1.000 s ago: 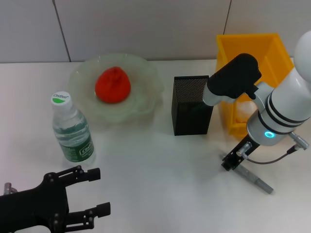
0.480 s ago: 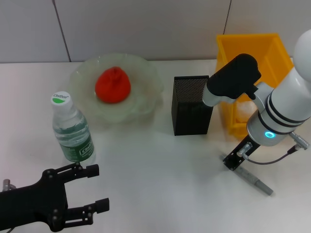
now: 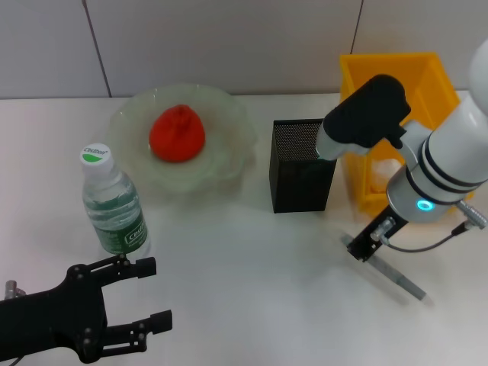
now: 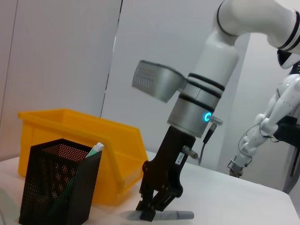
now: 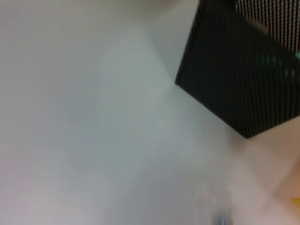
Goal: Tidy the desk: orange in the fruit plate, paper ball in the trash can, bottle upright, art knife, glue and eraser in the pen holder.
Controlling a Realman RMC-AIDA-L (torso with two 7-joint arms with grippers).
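Note:
My right gripper (image 3: 358, 250) is shut on one end of the grey art knife (image 3: 400, 280), low over the table in front of the yellow trash can (image 3: 396, 72). The left wrist view shows this gripper (image 4: 152, 211) clamping the knife (image 4: 176, 215). The black mesh pen holder (image 3: 300, 175) stands left of the bin, and a green-and-white stick (image 4: 96, 150) pokes out of this holder (image 4: 56, 192). The orange (image 3: 176, 133) lies in the fruit plate (image 3: 126, 114). The bottle (image 3: 113, 206) stands upright. My left gripper (image 3: 156, 293) is open near the front left edge. The eraser is hidden, and the paper ball is in the trash can.
The pen holder (image 5: 248, 70) fills a corner of the right wrist view, with bare white table around it. A grey panelled wall runs behind the desk. White tabletop lies between the bottle and the right arm.
My right gripper has shifted slightly left and back, and the art knife moved along with it. The left gripper stayed about where it was.

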